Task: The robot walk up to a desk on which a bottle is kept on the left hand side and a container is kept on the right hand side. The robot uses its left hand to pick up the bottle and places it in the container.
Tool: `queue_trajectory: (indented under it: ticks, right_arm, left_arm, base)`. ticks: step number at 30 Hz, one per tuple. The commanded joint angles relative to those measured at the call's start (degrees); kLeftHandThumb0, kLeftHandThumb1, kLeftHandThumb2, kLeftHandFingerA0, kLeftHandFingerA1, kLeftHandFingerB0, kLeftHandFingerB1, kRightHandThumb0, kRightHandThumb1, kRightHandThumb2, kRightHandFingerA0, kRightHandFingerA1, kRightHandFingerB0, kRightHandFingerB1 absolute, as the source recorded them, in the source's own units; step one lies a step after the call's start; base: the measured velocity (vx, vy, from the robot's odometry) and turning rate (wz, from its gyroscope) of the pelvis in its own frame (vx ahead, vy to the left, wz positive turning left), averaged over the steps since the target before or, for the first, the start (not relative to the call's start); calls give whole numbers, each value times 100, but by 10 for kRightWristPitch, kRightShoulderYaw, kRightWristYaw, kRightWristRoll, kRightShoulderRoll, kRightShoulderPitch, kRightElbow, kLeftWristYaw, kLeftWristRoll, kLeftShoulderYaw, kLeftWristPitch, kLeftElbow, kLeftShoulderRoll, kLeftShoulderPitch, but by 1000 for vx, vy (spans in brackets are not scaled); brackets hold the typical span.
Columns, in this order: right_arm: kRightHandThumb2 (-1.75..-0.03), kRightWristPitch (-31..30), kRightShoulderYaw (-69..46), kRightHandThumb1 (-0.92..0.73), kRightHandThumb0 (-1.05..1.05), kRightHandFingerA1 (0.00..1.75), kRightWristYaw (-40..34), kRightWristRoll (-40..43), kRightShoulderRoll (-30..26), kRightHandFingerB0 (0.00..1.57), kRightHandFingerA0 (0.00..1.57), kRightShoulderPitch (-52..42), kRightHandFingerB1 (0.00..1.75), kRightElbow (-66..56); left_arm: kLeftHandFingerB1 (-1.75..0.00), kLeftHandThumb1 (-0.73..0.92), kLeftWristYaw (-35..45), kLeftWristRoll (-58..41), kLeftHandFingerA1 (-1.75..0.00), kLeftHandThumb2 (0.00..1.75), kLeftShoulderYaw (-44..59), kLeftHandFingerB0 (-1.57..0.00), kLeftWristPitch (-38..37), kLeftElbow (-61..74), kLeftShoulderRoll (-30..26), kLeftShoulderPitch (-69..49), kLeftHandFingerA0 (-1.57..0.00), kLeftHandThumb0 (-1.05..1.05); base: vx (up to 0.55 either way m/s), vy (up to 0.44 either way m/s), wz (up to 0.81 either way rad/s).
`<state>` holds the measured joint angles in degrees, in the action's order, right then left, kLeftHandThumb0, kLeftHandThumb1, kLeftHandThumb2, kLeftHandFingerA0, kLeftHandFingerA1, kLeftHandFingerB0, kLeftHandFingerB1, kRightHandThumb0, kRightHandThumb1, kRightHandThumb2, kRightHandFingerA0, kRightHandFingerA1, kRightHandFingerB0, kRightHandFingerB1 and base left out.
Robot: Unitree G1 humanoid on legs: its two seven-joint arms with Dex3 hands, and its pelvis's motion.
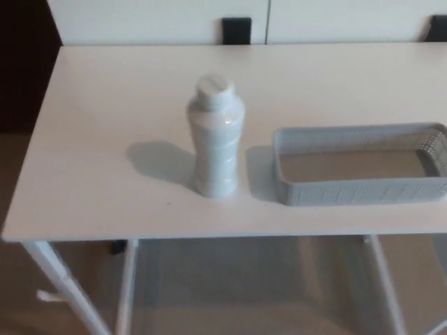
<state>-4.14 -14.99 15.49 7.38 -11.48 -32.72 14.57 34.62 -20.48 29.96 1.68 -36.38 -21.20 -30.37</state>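
Note:
A white plastic bottle point(216, 136) with a white cap stands upright near the middle of the white desk point(105, 112). To its right, a short gap away, lies a shallow grey mesh container point(363, 166) with nothing visible inside; its right end reaches the picture's edge. Neither of my hands nor any part of my arms shows in the head view.
The desk has white metal legs point(126, 286) and stands on a brown floor. A white wall with two dark outlets point(236, 30) runs behind the desk. A dark area lies at the far left.

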Motion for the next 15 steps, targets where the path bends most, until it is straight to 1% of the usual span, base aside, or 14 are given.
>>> queue_trajectory:
  ticks: [1,2,4,5,6,7,8,9,10,13,14,15]
  right_arm:
    - [-154,-29,-4,-83,14,85,-4,10,0,13,40,-7,70,-25]
    - [-154,-29,-4,-83,14,85,-4,10,0,13,40,-7,70,-25]
    - [-151,-32,-6,-83,14,84,-3,8,-4,15,41,-3,69,-18]
    - [-152,-31,-7,-82,11,84,-2,9,-4,13,41,-2,69,-15]
    - [-175,-33,-8,-49,21,94,-3,11,-2,0,35,-6,65,-22]
    - [-175,-36,-8,-49,21,94,-3,12,0,0,35,-8,65,-29]
    - [-175,-37,-9,-48,21,95,-1,15,1,0,35,-8,65,-30]
    - [-152,-35,-9,-82,13,84,1,15,1,14,39,-5,70,-23]
    - [-152,-31,-8,-82,12,84,2,13,-1,14,40,0,70,-13]
    - [-152,-23,-8,-82,11,84,2,11,-2,14,41,3,70,0]
    - [-175,-18,-9,-43,16,94,5,13,-3,0,35,4,64,3]
    - [-175,-12,-9,-43,16,94,10,14,-4,0,35,4,64,8]
  left_arm:
    - [-32,67,-4,3,-43,59,-4,-29,-7,-9,-4,0,-50,-24]
    - [-32,67,-4,3,-43,59,-4,-29,-7,-9,-4,0,-50,-24]
    - [-33,66,-4,3,-43,59,-8,-30,1,-3,-2,-3,-53,-23]
    - [-48,48,-6,0,-60,91,-7,-18,6,1,-2,-4,-44,-17]
    - [-48,48,-12,-4,-62,90,-5,-19,17,13,0,-7,-47,-17]
    - [-48,48,-15,-5,-62,90,-5,-19,21,20,0,-9,-47,-17]
    - [-33,66,-15,-3,-43,59,-5,-31,20,18,-1,-9,-52,-21]
    - [-48,49,-12,0,-61,91,-6,-18,15,13,-4,-8,-46,-19]
    - [-33,66,-10,2,-43,59,-7,-30,13,11,-6,-7,-56,-24]
    - [-33,65,-13,2,-43,59,-8,-31,19,14,-7,-8,-57,-23]
    - [-48,49,-11,-1,-61,91,-6,-18,19,11,-6,-7,-47,-18]
    - [-48,49,-8,-5,-61,91,-4,-18,20,6,-6,-5,-47,-18]
  base:
    - [39,403,4]
    - [45,392,-4]
    - [-10,58,6]
    - [114,27,11]
    - [111,9,8]
    - [76,-53,11]
    - [87,-82,19]
    - [87,-83,14]
    - [76,-84,4]
    - [45,-53,4]
    - [0,0,0]
    - [0,0,0]
